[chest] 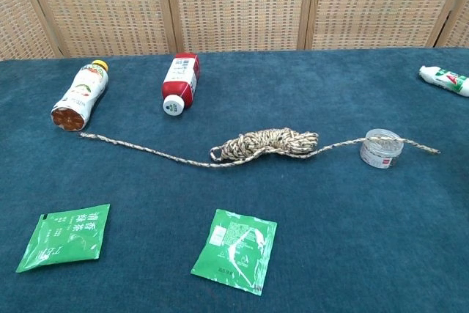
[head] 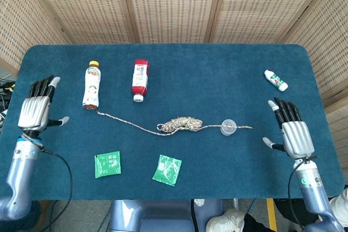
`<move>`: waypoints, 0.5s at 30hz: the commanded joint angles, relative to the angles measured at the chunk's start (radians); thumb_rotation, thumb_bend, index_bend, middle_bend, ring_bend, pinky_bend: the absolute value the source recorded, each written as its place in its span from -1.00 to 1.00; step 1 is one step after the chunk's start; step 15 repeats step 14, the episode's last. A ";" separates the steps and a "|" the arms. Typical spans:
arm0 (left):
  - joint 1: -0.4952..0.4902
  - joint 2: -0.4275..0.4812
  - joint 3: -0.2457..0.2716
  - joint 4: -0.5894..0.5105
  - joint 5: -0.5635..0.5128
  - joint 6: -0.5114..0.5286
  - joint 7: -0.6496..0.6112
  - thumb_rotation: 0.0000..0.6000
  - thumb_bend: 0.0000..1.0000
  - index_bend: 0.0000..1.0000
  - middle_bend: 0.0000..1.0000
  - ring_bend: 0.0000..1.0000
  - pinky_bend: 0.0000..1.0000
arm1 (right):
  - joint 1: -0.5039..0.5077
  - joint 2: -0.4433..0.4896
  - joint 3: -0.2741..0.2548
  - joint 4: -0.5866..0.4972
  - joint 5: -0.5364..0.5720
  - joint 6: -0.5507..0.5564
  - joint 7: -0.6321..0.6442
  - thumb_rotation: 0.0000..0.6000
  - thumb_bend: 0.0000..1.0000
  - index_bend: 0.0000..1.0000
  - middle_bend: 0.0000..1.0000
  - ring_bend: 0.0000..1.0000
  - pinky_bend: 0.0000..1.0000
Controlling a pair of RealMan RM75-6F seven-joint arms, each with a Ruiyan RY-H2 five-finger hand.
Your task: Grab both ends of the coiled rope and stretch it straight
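Backdrop, head view: woven wicker screens behind a table [head: 228, 69] covered in dark teal cloth.
Rope, head view: rope [head: 178, 124] lying slack on the cloth near the middle, still bunched in a loose coil; one tail running left and far toward the base of the yellow-capped bottle [head: 91, 84], the other tail running right across the small clear cup [head: 228, 127].
Left hand: left hand [head: 35, 111] at the left edge of the table, well apart from the rope, fingers spread and straight, holding nothing.
Right hand: right hand [head: 294, 133] at the right edge, well apart from the rope's right tail, fingers spread, holding nothing.
Others, head view: red-labelled bottle [head: 140, 79] lying right of the yellow-capped one; white tube [head: 275, 80] far right; two green packets [head: 107, 164] [head: 167, 169] along the near side.
Rope, chest view: coil [chest: 265, 143] at centre, flat on the cloth; left tail ending just near of the yellow-capped bottle [chest: 78, 97]; right tail draped over the top of the clear cup [chest: 381, 148] and ending past it.
Others, chest view: red-labelled bottle [chest: 179, 81] far of the coil; white tube [chest: 444, 80] at far right; green packets [chest: 65, 236] [chest: 236, 250] near.
Hands, chest view: out of frame.
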 commanded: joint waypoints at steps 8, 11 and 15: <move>0.224 0.064 0.195 -0.050 0.223 0.178 -0.072 1.00 -1.00 -1.00 -1.00 -1.00 -1.00 | -0.115 0.007 -0.076 -0.062 -0.083 0.136 -0.116 1.00 -1.00 -1.00 -1.00 -1.00 -1.00; 0.246 0.037 0.206 0.019 0.273 0.202 -0.128 1.00 -1.00 -1.00 -1.00 -1.00 -1.00 | -0.131 0.014 -0.082 -0.071 -0.089 0.148 -0.134 1.00 -1.00 -1.00 -1.00 -1.00 -1.00; 0.261 0.020 0.213 0.070 0.309 0.211 -0.174 1.00 -1.00 -1.00 -1.00 -1.00 -1.00 | -0.141 0.023 -0.088 -0.081 -0.088 0.141 -0.152 1.00 -1.00 -1.00 -1.00 -1.00 -1.00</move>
